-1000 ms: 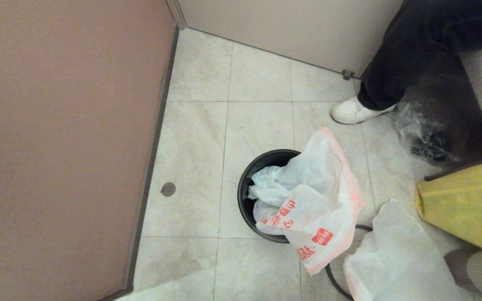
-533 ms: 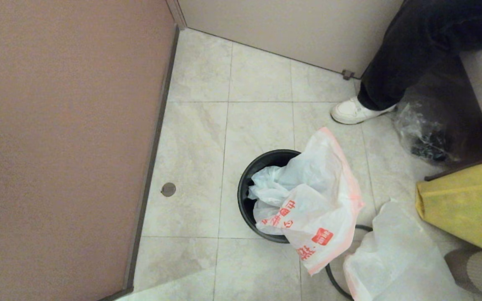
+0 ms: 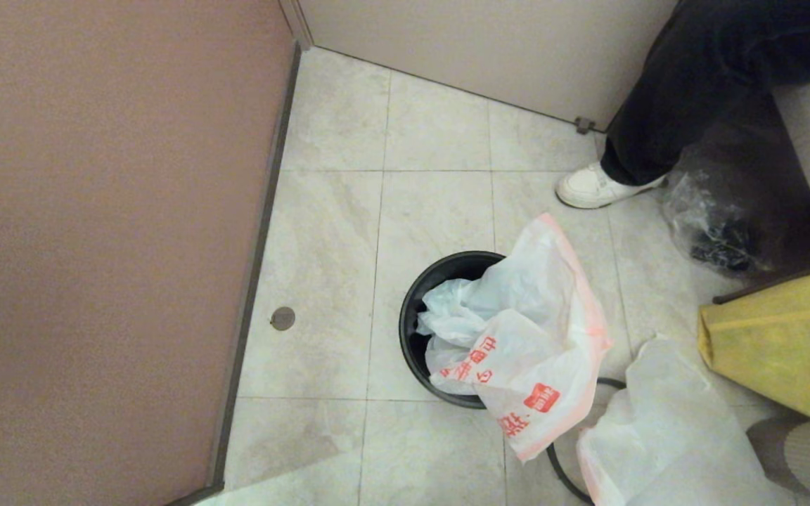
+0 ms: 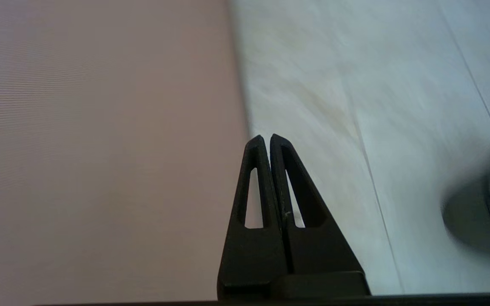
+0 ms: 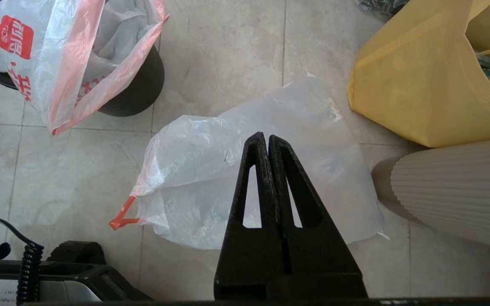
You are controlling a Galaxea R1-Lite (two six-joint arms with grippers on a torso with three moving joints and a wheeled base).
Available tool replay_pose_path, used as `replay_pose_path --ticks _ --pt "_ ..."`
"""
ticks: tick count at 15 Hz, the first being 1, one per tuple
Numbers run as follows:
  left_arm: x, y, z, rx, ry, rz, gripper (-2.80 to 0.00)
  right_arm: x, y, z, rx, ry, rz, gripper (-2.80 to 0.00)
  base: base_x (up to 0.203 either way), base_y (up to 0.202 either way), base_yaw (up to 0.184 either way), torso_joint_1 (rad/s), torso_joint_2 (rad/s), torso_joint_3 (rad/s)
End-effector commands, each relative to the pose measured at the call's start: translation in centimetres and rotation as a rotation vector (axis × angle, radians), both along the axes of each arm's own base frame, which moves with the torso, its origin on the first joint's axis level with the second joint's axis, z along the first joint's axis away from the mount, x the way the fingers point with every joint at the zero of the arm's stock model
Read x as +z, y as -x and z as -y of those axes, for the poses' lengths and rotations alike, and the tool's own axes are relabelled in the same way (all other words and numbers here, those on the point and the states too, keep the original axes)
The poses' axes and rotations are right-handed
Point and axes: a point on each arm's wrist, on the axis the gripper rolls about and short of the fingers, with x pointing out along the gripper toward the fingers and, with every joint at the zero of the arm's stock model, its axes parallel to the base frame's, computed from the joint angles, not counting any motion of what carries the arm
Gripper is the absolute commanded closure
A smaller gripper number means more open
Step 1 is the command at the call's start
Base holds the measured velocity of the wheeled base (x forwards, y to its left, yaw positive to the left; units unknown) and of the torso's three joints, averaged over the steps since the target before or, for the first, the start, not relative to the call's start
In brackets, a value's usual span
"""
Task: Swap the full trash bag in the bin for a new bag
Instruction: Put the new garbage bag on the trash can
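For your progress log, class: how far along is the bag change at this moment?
Done: the full trash bag lies on the floor, out of the bin. In hand: the new bag is draped half in, half over the bin's side, not spread around it. Left: opening and fitting it. The left gripper and right gripper are shut, holding nothing.

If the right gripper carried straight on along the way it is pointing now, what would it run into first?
Most likely the full trash bag. The right gripper, fingers shut and holding nothing, points at that bulky white sack lying on the floor tiles. How far above it the tips are cannot be judged.
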Motion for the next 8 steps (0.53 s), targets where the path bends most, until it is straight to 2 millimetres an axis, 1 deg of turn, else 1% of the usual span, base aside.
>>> replay_pose_path --ticks 1,4,6,8 --pt "-2.1 -0.7 0.2 -0.068 -0.067 -0.093 0.0 0.0 0.0 0.0 0.001 0.0 -0.002 0.0 0.0 0.0 0.0 0.0 0.0 0.0" --pt "-4.9 -2.6 1.1 -0.254 -0.098 -0.356 0.0 0.0 0.0 0.0 0.0 0.0 -0.002 0.0 0.0 0.0 0.0 0.0 0.0 0.0" --pt "-6.3 -3.8 2.9 -0.397 -0.092 -0.485 0.0 0.0 0.0 0.0 0.001 0.001 -0.002 0.0 0.0 0.0 0.0 0.0 0.0 0.0" --pt "-7.6 -5.4 4.7 -0.493 -0.027 -0.616 0.0 0.0 0.0 0.0 0.001 0.0 -0.002 0.0 0.0 0.0 0.0 0.0 0.0 0.0"
